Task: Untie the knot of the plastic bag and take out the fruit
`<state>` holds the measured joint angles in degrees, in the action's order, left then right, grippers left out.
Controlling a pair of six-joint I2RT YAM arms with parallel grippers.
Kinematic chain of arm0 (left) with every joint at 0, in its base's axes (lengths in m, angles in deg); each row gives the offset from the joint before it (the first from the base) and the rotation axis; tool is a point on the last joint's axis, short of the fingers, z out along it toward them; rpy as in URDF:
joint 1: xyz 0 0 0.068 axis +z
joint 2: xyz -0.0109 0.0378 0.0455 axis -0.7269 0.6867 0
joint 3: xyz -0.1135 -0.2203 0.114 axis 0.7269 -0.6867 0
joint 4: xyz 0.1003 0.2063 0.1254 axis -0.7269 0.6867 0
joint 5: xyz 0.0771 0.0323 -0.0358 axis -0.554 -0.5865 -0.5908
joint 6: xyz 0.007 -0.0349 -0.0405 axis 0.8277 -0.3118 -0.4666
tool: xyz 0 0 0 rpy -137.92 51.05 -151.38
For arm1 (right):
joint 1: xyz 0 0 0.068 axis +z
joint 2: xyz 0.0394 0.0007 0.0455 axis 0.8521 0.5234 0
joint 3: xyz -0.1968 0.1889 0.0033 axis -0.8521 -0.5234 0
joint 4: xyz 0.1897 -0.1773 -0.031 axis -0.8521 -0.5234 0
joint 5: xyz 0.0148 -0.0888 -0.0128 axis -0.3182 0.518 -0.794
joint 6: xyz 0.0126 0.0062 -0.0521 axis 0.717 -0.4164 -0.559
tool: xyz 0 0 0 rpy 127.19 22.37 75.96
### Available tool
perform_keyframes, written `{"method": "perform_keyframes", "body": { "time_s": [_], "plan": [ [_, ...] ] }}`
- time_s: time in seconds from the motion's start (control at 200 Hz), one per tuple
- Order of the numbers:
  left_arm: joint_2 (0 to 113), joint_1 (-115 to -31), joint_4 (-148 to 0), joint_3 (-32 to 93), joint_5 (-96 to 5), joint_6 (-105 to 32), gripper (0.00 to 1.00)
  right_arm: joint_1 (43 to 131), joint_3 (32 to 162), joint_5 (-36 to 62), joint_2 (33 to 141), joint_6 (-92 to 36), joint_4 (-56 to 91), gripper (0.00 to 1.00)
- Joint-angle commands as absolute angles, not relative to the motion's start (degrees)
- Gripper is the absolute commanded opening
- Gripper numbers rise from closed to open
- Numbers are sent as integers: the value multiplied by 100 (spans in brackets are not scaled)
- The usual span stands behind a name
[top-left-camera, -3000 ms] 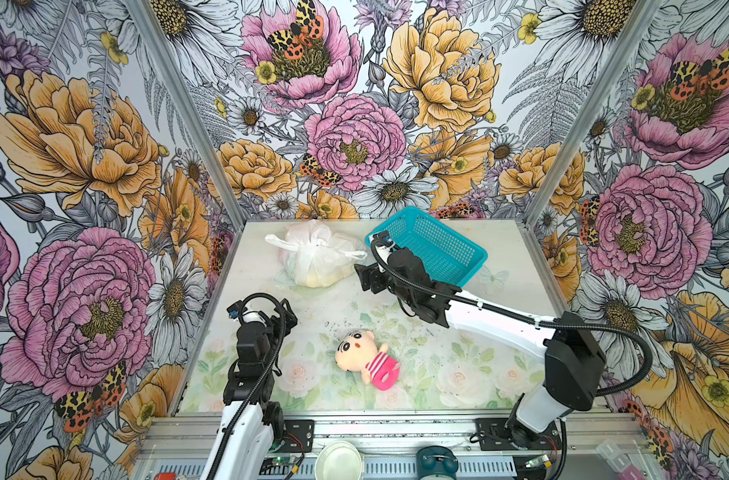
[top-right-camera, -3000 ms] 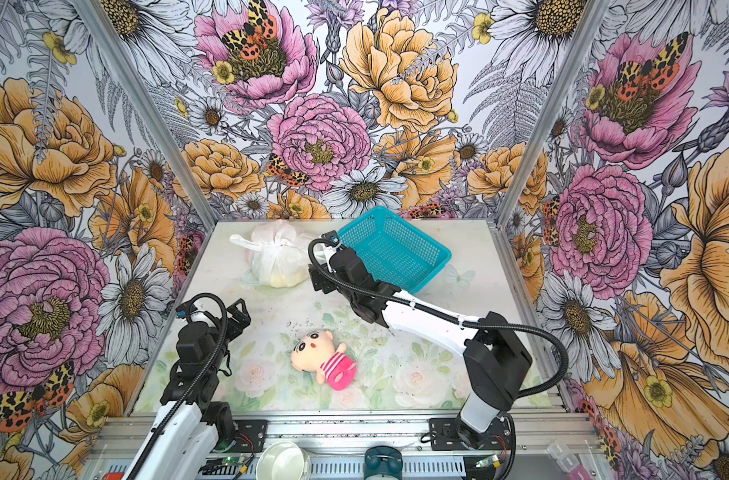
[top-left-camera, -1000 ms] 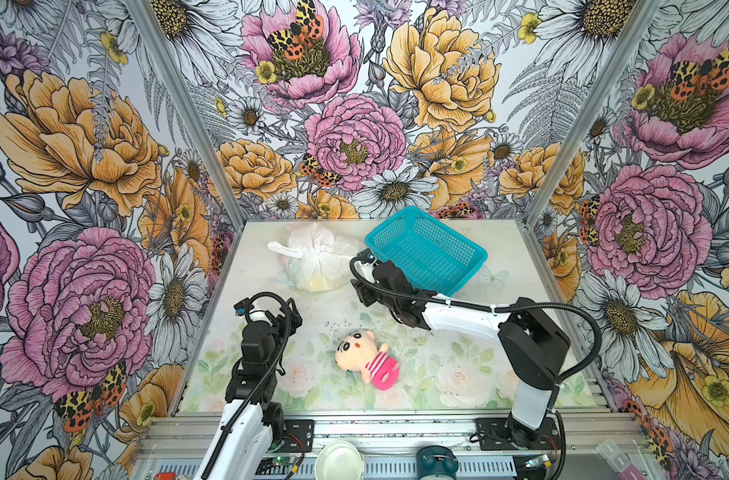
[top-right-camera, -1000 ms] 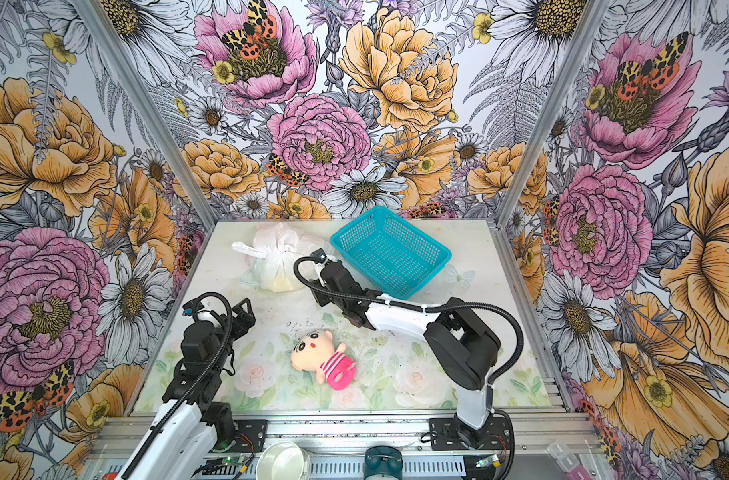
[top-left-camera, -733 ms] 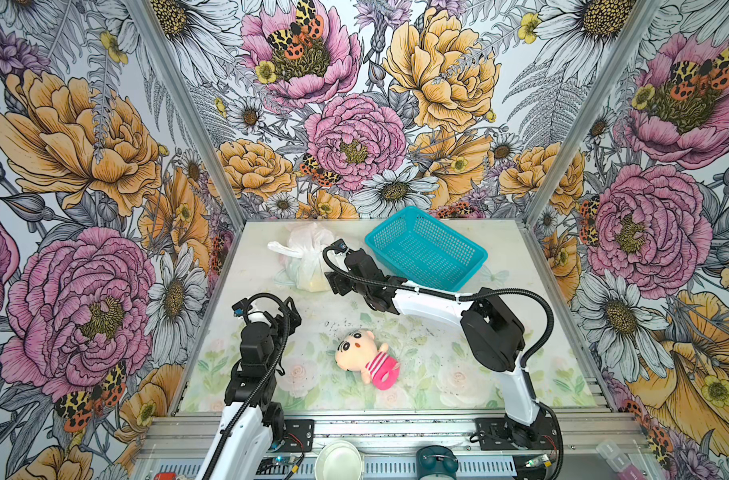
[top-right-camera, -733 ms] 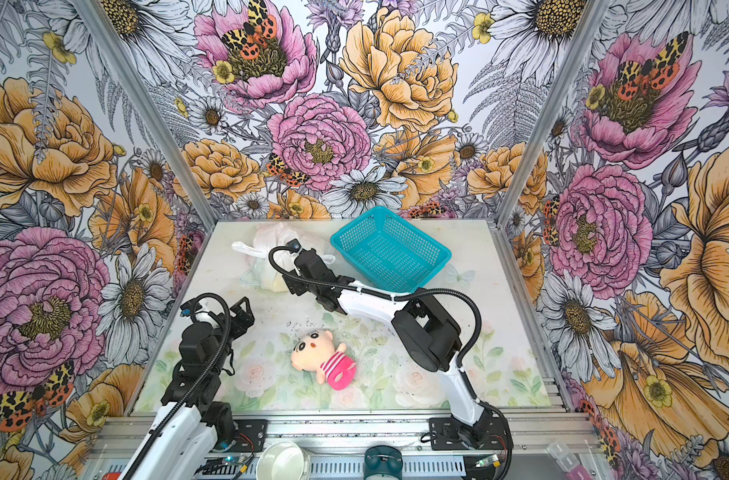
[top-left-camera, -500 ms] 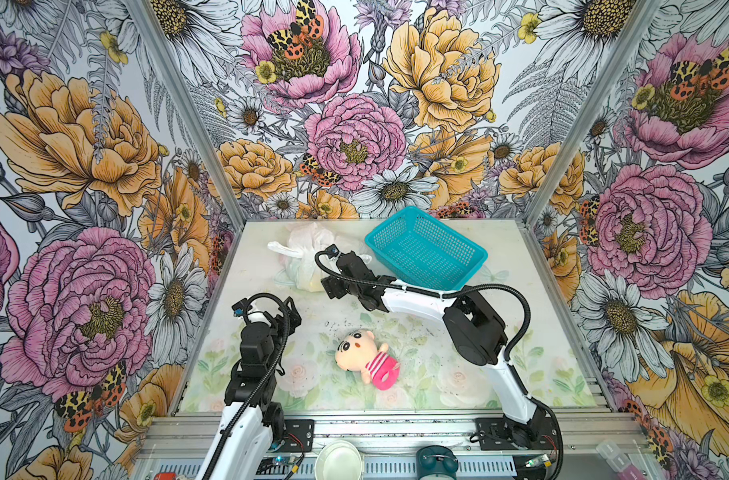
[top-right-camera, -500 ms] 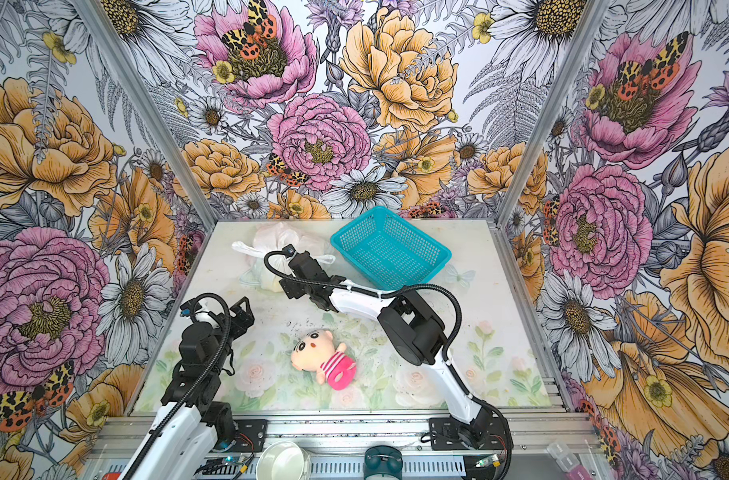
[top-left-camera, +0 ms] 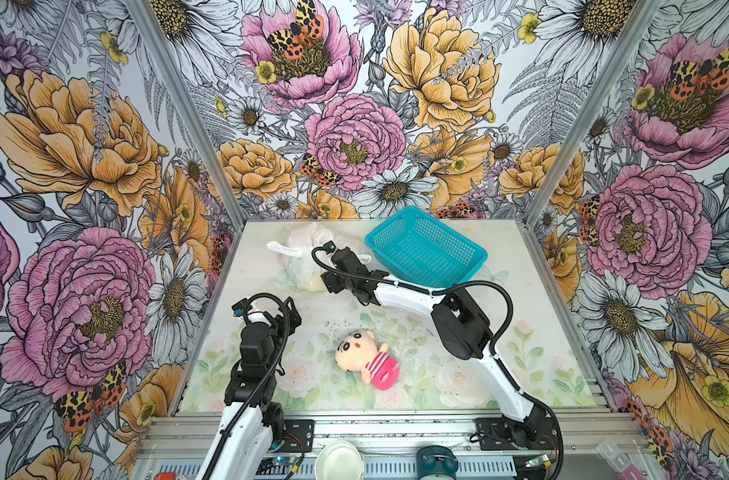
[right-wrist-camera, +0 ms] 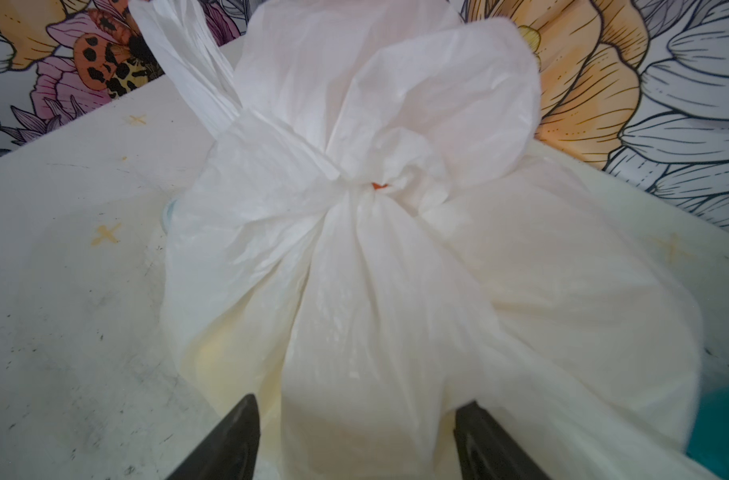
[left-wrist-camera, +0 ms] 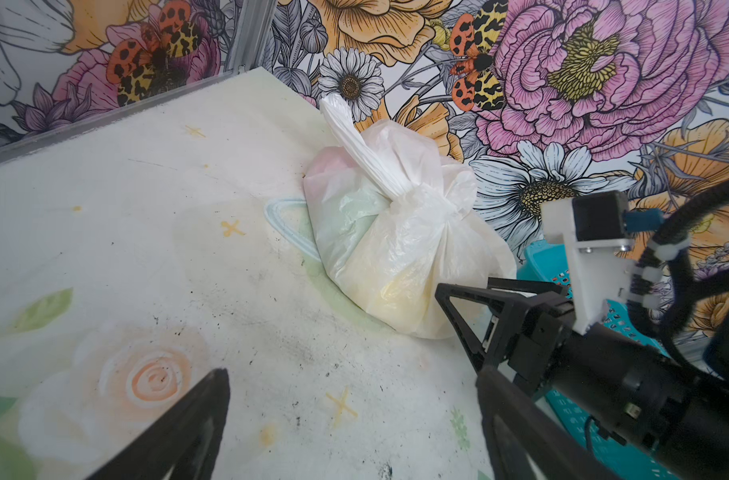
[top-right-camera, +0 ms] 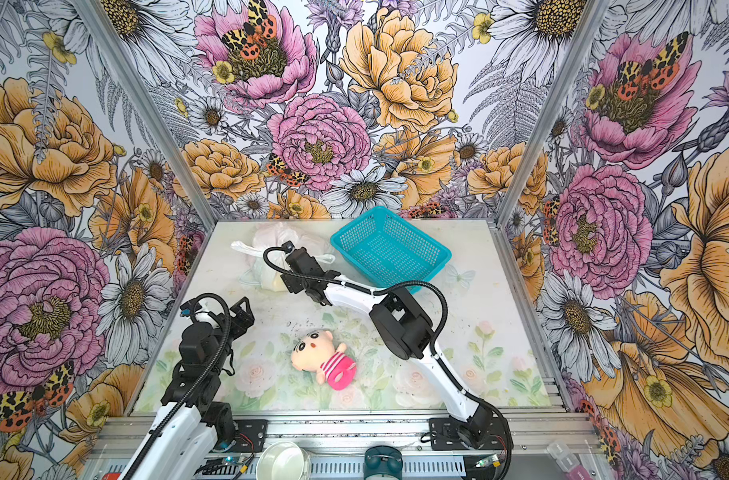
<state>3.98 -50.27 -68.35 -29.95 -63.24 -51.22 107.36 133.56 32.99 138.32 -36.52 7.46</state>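
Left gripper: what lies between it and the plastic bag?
Only bare, scuffed tabletop; the left wrist view shows it between the open left gripper and the plastic bag. The right gripper sits beside that stretch, at the bag's edge.

No readable text, label, brand or number appears anywhere.

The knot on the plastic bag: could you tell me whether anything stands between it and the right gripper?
Nothing visible does. In the right wrist view the right gripper, fingers open, faces the plastic bag, with the knot straight ahead.
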Motion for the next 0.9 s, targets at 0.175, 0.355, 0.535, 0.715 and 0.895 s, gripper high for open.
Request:
{"method": "perform_keyframes", "body": {
  "time_s": [0.175,0.355,0.535,0.715,0.895],
  "plan": [
    [367,-5083,-6808,-2994,-6408,-5057,94,10669,13726,3359,14012,-3636,257,3],
    [241,-4986,-6556,-2847,-5992,-5115,92,10749,12747,3407,13174,-3725,345,0],
    [-243,-5046,-6148,-2616,-5354,-5379,85,10885,10433,3621,11758,-4058,1472,0],
    [-71,-5670,-5852,-2117,-5221,-5515,82,10871,8025,3500,10523,-4188,3708,0],
    [673,-7187,-5946,-1627,-6531,-5495,82,10889,7037,3381,10101,-4289,4739,0]
  ]
}}
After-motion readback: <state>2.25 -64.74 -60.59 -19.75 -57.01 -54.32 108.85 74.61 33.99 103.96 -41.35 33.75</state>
